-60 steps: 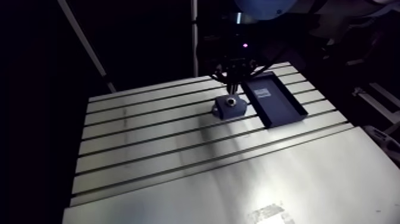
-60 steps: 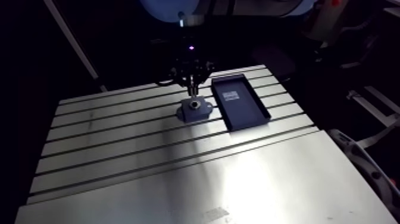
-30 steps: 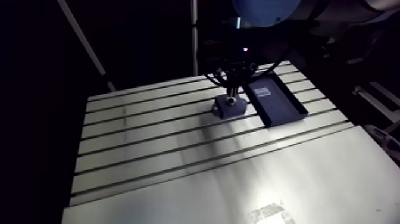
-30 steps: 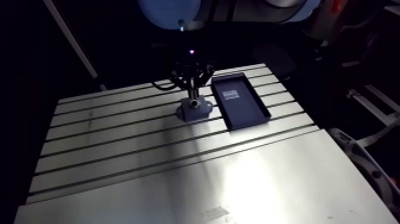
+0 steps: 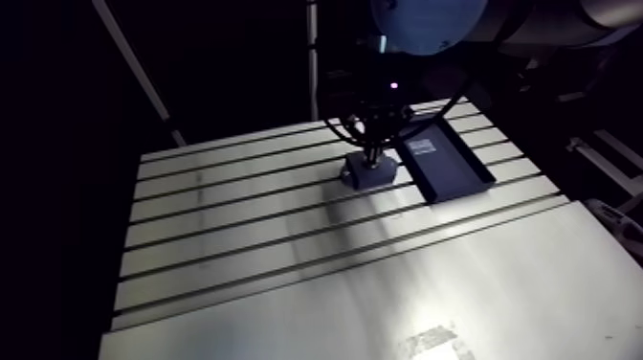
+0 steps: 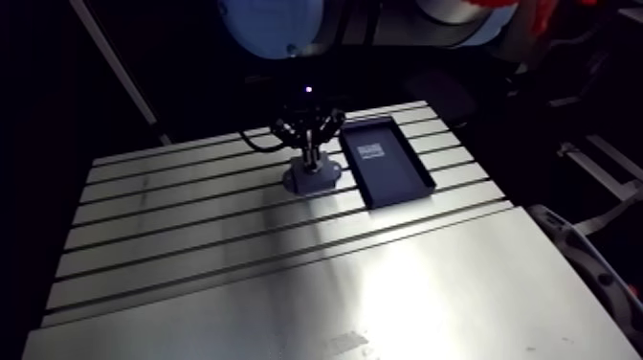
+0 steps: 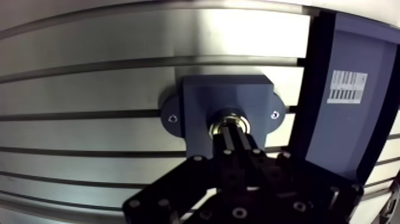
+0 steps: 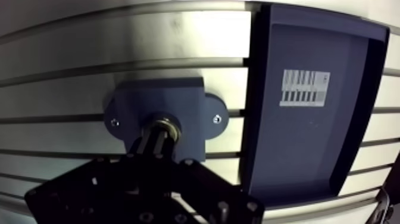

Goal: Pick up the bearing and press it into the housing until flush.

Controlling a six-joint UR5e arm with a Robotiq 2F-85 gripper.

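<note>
Moved: gripper (image 5: 372, 151) has come lower onto housing (image 5: 367, 173) | Arm view: housing sits just beside dark tray (image 5: 450, 172) | Wrist view: fingers pressed together, gripping nothing, tips on bearing (image 7: 227, 118) in housing bore | Step: likely best pushed straight down, evenly, until flush

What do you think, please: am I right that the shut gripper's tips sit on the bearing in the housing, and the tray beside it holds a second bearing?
Not quite: the wrist view shows the tray holds only a barcode label, no second bearing. The rest stands: the shut gripper rests its tips on the bearing in the housing beside it.
</note>
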